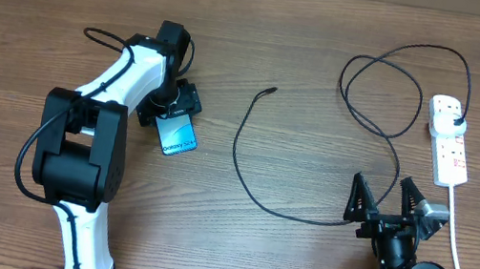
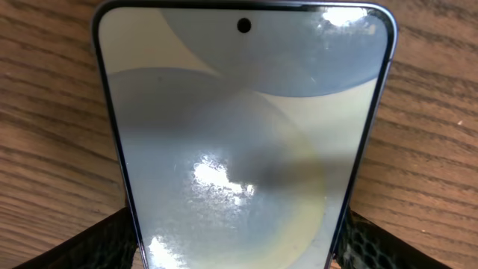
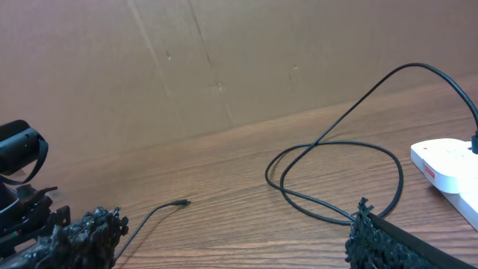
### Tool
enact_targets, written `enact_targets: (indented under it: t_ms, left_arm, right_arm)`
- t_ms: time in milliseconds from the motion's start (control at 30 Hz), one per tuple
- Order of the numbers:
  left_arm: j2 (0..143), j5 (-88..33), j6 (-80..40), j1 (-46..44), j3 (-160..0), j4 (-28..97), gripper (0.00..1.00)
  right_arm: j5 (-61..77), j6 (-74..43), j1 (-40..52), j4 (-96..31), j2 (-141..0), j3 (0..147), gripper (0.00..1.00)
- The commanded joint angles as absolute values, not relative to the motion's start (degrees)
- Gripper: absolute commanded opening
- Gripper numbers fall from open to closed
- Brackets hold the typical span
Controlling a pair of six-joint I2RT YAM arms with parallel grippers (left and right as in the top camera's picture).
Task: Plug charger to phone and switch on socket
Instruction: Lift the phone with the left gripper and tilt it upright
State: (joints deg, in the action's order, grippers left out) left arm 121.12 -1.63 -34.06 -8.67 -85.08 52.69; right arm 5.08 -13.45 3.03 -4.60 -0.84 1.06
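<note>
The phone [image 1: 180, 135] lies on the wooden table with its light blue screen up. It fills the left wrist view [image 2: 239, 142]. My left gripper [image 1: 174, 105] has a finger on each long edge of the phone and is closing on it [image 2: 239, 250]. The charger cable [image 1: 240, 149] runs in loops across the table. Its connector tip [image 1: 271, 90] lies free to the right of the phone and also shows in the right wrist view [image 3: 179, 202]. Its plug [image 1: 456, 120] sits in the white socket [image 1: 449, 139]. My right gripper [image 1: 389, 203] is open and empty near the front edge, with the cable in front of it [image 3: 239, 235].
The socket's thick white cord [image 1: 458, 256] runs down the right side past my right arm. The cable forms a loop [image 1: 382, 94] at the back right. A brown wall [image 3: 224, 60] stands behind the table. The socket's end shows in the right wrist view [image 3: 448, 166].
</note>
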Motion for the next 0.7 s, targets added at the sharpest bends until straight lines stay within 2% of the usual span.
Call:
enact_targets:
  t_ms: [0, 300, 667]
  left_arm:
    - [125.3, -3.8, -34.3, -9.0, -82.2, 50.9, 0.82]
    - [125.2, -4.1, -33.2, -9.0, -82.3, 51.2, 0.72]
    - [125.2, -4.1, -32.5, -8.9, -92.3, 63.4, 0.69]
  right_arm:
    - [4.7, -13.5, 3.2, -4.4, -0.2, 0.4, 1.00]
    - [4.7, -13.5, 3.2, -4.4, -0.2, 0.4, 1.00]
    - [4.7, -13.5, 3.2, -4.4, -0.2, 0.4, 1.00]
